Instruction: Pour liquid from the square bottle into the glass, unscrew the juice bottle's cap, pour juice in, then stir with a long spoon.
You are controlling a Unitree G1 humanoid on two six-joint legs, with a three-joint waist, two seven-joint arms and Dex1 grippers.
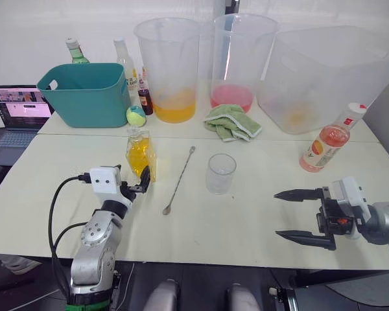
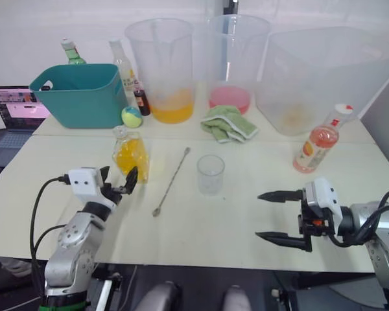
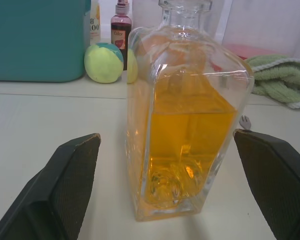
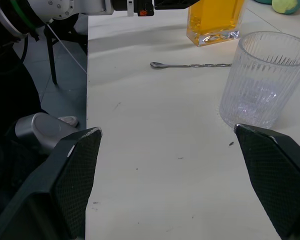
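The square bottle (image 1: pixel 141 154) with yellow liquid stands upright on the table, left of centre. My left gripper (image 1: pixel 133 178) is open right in front of it, and in the left wrist view the bottle (image 3: pixel 185 130) stands between the two fingers, untouched. The long spoon (image 1: pixel 179 180) lies flat between the bottle and the empty glass (image 1: pixel 220 173). At the right stands the juice bottle (image 1: pixel 329 139) with its white cap (image 1: pixel 356 109) on. My right gripper (image 1: pixel 277 214) hovers open near the table's front right, pointing toward the glass (image 4: pixel 262 80), with nothing in it.
Three big translucent pitchers (image 1: pixel 168 65) line the back, with a green cloth (image 1: pixel 231 123) before them. A teal basket (image 1: pixel 87 94), a ball (image 1: pixel 135 116), a dark brown bottle (image 1: pixel 145 97) and taller bottles stand back left. A laptop (image 1: pixel 26 107) sits at far left.
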